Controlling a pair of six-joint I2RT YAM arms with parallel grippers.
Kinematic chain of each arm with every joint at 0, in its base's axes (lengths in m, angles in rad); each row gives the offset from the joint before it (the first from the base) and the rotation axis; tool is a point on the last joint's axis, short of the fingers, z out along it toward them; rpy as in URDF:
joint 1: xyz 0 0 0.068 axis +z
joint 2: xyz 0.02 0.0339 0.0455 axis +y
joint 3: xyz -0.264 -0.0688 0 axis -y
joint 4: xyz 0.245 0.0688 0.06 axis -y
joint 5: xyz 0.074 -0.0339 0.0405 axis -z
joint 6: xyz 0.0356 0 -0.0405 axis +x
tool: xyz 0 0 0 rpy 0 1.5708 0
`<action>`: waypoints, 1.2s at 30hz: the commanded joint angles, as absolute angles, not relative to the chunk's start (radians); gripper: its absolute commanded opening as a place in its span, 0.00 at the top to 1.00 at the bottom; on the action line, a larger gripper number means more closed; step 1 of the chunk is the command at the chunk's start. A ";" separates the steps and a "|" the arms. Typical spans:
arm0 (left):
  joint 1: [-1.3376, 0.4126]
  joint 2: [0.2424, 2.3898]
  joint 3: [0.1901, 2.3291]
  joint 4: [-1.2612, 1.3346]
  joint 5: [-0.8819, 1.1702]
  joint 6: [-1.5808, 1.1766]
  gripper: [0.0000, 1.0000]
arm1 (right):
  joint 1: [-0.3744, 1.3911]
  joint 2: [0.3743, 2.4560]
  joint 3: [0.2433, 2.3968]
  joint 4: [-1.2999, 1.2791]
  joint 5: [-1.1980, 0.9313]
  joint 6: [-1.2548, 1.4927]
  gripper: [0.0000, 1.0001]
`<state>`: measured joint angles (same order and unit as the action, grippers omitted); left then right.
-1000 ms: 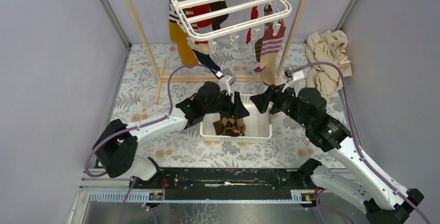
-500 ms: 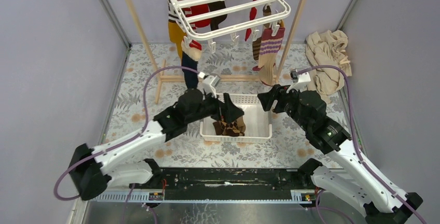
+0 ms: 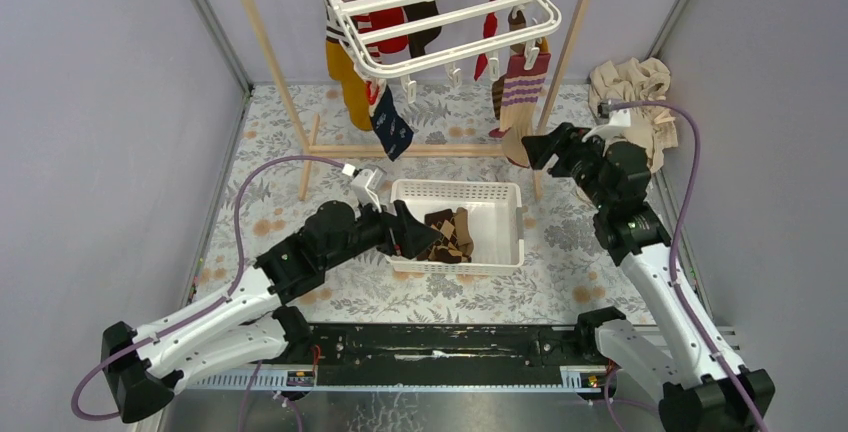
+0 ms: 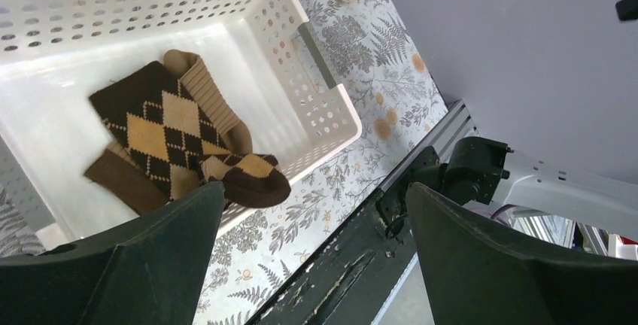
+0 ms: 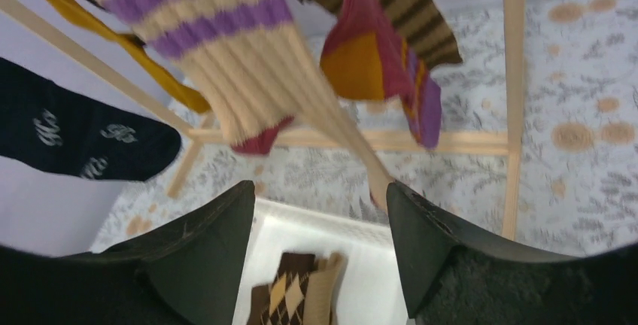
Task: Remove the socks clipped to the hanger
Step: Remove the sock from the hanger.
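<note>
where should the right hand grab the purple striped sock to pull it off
Probably the tan ribbed stretch below the stripes of the purple-striped sock, approached from the near side by the open right hand. That part hangs free and flat under the hanger clip; the red-orange sock hangs close beside it.

Soft, even light fills all three views, bright and diffuse; the basket (image 3: 455, 188) casts only a faint shadow on the bench (image 3: 270, 187). The overhead view is sharp throughout. In the right wrist view the purple-striped sock (image 5: 226, 47), close to the lens, looks smeared and soft.
</note>
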<state>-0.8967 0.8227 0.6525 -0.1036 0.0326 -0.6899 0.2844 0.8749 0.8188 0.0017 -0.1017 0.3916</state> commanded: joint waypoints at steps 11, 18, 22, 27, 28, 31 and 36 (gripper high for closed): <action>-0.902 0.742 0.624 -0.140 0.016 -0.700 0.01 | 0.100 1.128 0.870 0.513 -0.579 0.551 0.35; -0.901 0.758 0.618 -0.117 0.034 -0.700 0.01 | 0.100 1.170 0.854 0.612 -0.615 0.603 0.40; -0.901 0.771 0.616 -0.102 0.043 -0.701 0.01 | 0.100 1.187 0.860 0.641 -0.635 0.617 0.47; -0.902 0.786 0.616 -0.087 0.052 -0.704 0.01 | 0.100 1.203 0.868 0.660 -0.655 0.635 0.58; -0.902 0.788 0.617 -0.085 0.053 -0.704 0.01 | 0.100 1.206 0.867 0.664 -0.662 0.641 0.62; -0.903 0.795 0.621 -0.080 0.051 -0.703 0.01 | 0.100 1.203 0.855 0.685 -0.682 0.665 0.72; -0.904 0.823 0.648 -0.060 0.033 -0.680 0.01 | 0.101 1.167 0.827 0.665 -0.686 0.682 0.80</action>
